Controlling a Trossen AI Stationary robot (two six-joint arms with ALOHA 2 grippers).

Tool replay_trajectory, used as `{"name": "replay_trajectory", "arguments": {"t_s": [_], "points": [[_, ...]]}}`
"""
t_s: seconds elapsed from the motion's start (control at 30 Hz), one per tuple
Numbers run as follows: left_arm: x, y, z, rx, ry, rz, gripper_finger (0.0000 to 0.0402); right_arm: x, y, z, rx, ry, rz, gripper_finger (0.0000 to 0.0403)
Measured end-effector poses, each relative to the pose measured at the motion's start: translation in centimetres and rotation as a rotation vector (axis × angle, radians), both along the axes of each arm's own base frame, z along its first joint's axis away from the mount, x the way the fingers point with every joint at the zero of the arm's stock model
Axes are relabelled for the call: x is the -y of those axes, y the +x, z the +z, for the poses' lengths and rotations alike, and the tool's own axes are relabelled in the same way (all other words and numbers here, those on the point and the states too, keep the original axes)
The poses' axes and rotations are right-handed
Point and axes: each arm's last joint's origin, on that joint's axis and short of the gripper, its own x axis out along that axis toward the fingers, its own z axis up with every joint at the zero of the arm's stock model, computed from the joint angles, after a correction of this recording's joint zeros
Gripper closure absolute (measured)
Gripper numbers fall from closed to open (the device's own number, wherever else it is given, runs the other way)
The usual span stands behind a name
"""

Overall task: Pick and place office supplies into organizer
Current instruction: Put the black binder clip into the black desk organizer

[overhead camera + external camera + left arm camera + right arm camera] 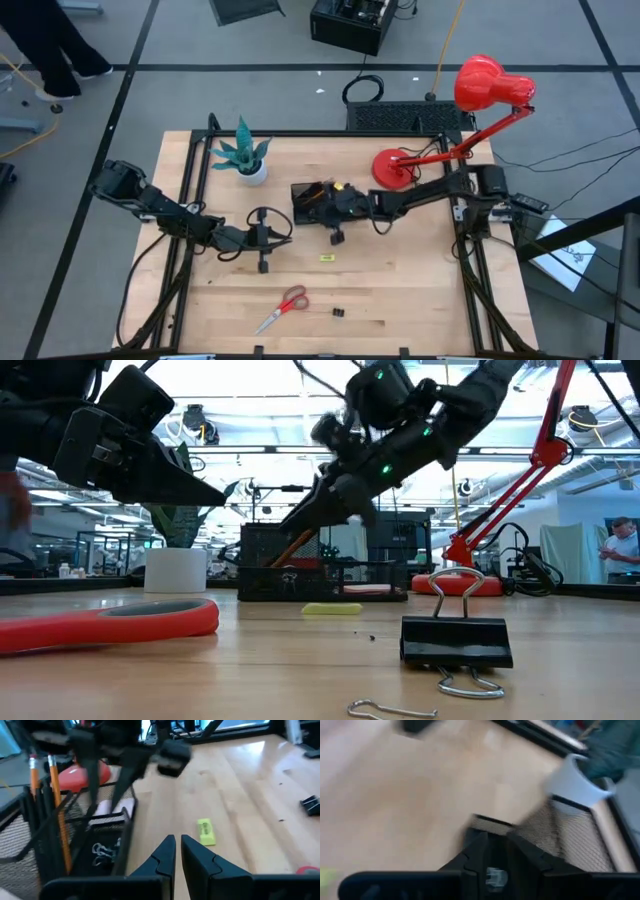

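Observation:
The black mesh organizer (312, 200) stands mid-table and holds orange pencils (52, 790), a pink sticky-note pad (112, 809) and clip wires (102, 851). My right gripper (104, 805) hangs over its near compartment, slanting down, fingers a little apart with nothing seen between them. My left gripper (177, 845) waits just left of the organizer, low over the wood, shut and holding nothing. On the table lie a small yellow piece (327, 258), red-handled scissors (285, 306) and a black binder clip (338, 313).
A potted teal plant (245, 158) stands behind and left of the organizer. The red desk lamp's base (392, 170) sits close on its right. A loose wire clip handle (390, 709) lies at the near edge. A black keyboard (410, 117) lies beyond the far edge.

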Motion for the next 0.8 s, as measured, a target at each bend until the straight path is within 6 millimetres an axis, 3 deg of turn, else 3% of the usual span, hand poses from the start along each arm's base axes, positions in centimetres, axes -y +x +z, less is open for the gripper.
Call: {"name": "replay_trajectory", "arguments": {"t_s": [0.23, 0.43, 0.6, 0.8], "points": [[0.3, 0.1, 0.3, 0.027, -0.042, -0.071, 0.0364, -5.6, -2.7, 5.4, 0.037, 0.041, 0.197, 0.0363], [0.4, 0.4, 0.6, 0.037, -0.057, -0.071, 0.0364, -8.8, -7.1, 8.1, 0.115, 0.063, 0.309, 0.0398], [0.7, 0.7, 1.0, 0.037, -0.196, -0.104, 0.0364, -9.1, -11.4, 7.0, 0.117, 0.076, 0.286, 0.0401], [2.5, 3.4, 1.9, -0.061, -0.275, -0.176, 0.0364, -6.7, -15.5, 3.7, 0.257, 0.095, 0.134, 0.0402]]}}
